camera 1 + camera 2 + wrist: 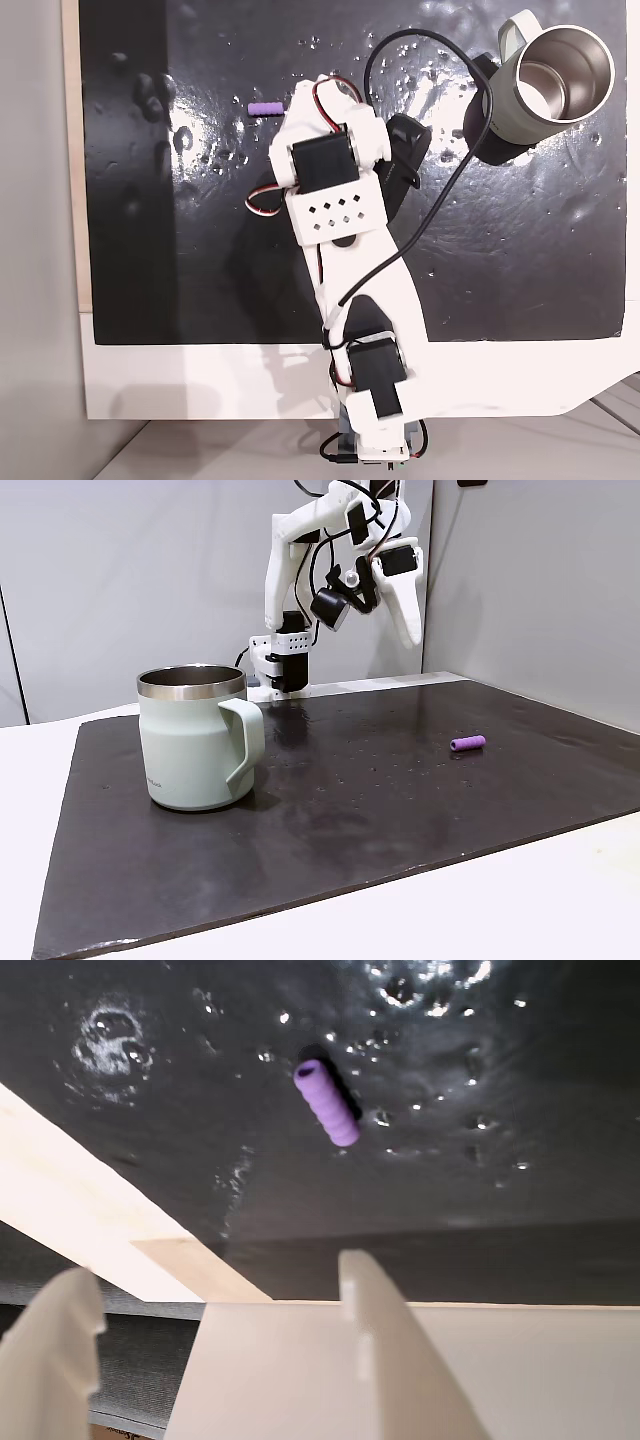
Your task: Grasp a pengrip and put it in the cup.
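Note:
The purple pengrip [265, 107] lies on its side on the black mat, also seen at the right as the pengrip [467, 743] and ahead of the fingers as the pengrip [327, 1102]. The pale cream-green cup [555, 80] stands upright at the mat's far right corner in a fixed view from above; the cup [195, 740] has its steel rim and handle showing. My gripper [215, 1265] is open with nothing between its white fingers. The gripper [408, 635] hangs high above the mat, apart from the pengrip. Seen from above, the gripper [315, 100] sits just right of the pengrip.
The black mat [150, 250] covers most of the white table [200, 380] and has shiny wet-looking spots. A black cable [440, 200] loops from the arm toward the cup. Grey walls [100, 580] stand behind the table.

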Robot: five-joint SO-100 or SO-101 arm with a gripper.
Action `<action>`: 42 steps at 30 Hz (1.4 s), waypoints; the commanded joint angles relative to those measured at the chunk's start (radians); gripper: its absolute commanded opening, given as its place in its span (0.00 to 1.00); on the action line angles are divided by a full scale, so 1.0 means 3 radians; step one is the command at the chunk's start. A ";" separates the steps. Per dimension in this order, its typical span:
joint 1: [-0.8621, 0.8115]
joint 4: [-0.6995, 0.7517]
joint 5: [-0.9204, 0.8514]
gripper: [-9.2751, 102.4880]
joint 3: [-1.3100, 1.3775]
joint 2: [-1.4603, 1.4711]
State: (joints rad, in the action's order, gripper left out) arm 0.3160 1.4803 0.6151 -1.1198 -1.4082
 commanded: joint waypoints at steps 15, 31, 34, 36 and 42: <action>0.0082 0.0230 -0.0378 0.27 0.1933 0.1682; 0.0378 -0.0041 -0.0547 0.27 0.2378 0.2592; 0.0399 -0.0133 -0.0542 0.27 0.2378 0.2664; 0.0404 -0.0194 -0.0542 0.27 0.2378 0.2710; 0.0419 -0.0317 -0.0547 0.26 0.2378 0.2828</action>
State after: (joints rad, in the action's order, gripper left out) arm 0.4264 1.4159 0.4602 -0.4663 -0.5584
